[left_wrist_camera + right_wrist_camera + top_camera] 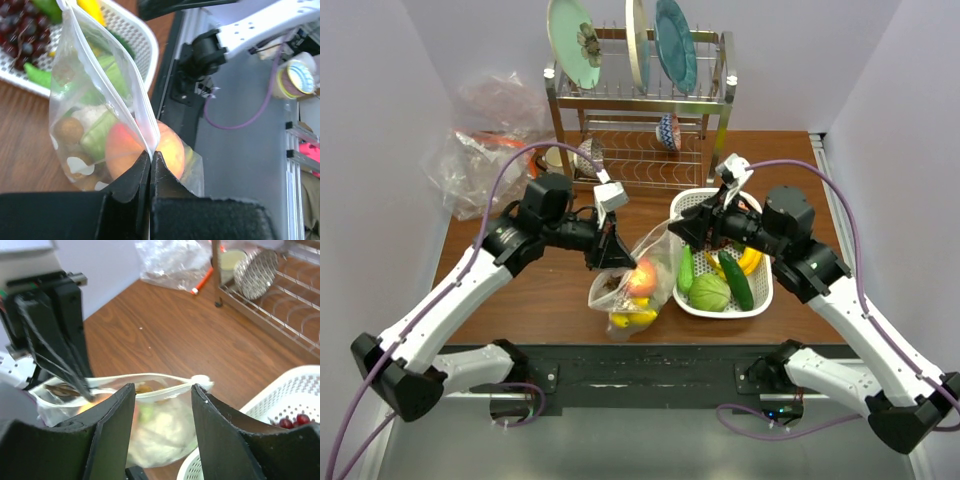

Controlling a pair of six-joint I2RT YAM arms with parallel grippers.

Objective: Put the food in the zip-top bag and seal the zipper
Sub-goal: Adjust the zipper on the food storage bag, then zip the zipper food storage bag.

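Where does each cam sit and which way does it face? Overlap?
Top external: above and behind the arm bases, facing down onto the table; both arms, bag, basket, dish rack.
Left wrist: on the left arm, facing along the shut left gripper pinching the bag; right arm beyond.
Right wrist: on the right arm, facing past the open right gripper at the bag mouth and left gripper.
Shared: all three see bag and basket.

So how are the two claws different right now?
The left gripper is pinched shut on the mouth edge of the zip-top bag; the right gripper has its jaws apart, that edge passing between them unclamped. The left gripper holds beside the peach; the right gripper sits at the end nearer the white basket. Both are black, two-fingered, at the same bag.
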